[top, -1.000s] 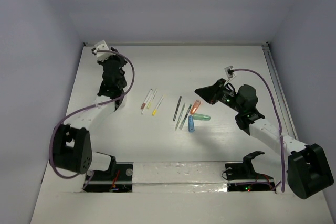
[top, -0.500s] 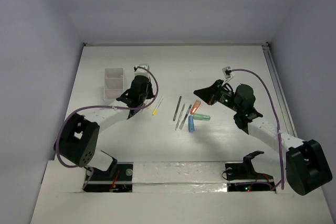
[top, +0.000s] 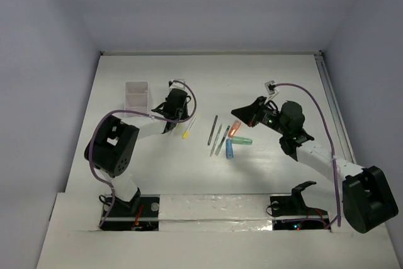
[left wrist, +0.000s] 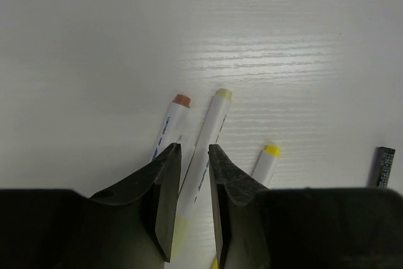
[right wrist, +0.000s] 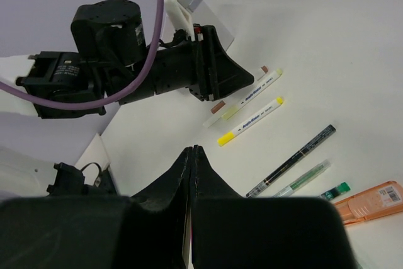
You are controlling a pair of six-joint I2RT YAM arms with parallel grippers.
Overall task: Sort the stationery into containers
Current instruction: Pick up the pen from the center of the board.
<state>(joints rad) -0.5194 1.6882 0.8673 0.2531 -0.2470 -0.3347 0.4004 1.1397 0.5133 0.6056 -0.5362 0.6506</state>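
Three white sticks lie side by side left of centre. In the left wrist view they are a brown-ended stick (left wrist: 169, 124), a pale-yellow-ended stick (left wrist: 211, 127) and a bright-yellow-ended stick (left wrist: 267, 160). My left gripper (left wrist: 194, 150) (top: 173, 116) is low over them. It is open narrowly, with the jaws either side of the pale-yellow-ended stick. The white organizer box (top: 136, 96) stands just left of it. Three slim pens (top: 216, 133), an orange marker (top: 235, 128), a mint-green marker (top: 242, 141) and a blue marker (top: 229, 148) lie at centre. My right gripper (top: 242, 111) (right wrist: 192, 150) hovers shut and empty above them.
The right wrist view shows my left gripper's fingers (right wrist: 217, 80) on the sticks, the yellow stick (right wrist: 252, 120) beside them and a dark pen (right wrist: 293, 160). Purple cables loop over both arms. White walls close the table at the back and both sides.
My left arm has swung from over the organizer box rightward and down onto the white sticks, uncovering the box. The right arm has barely moved.
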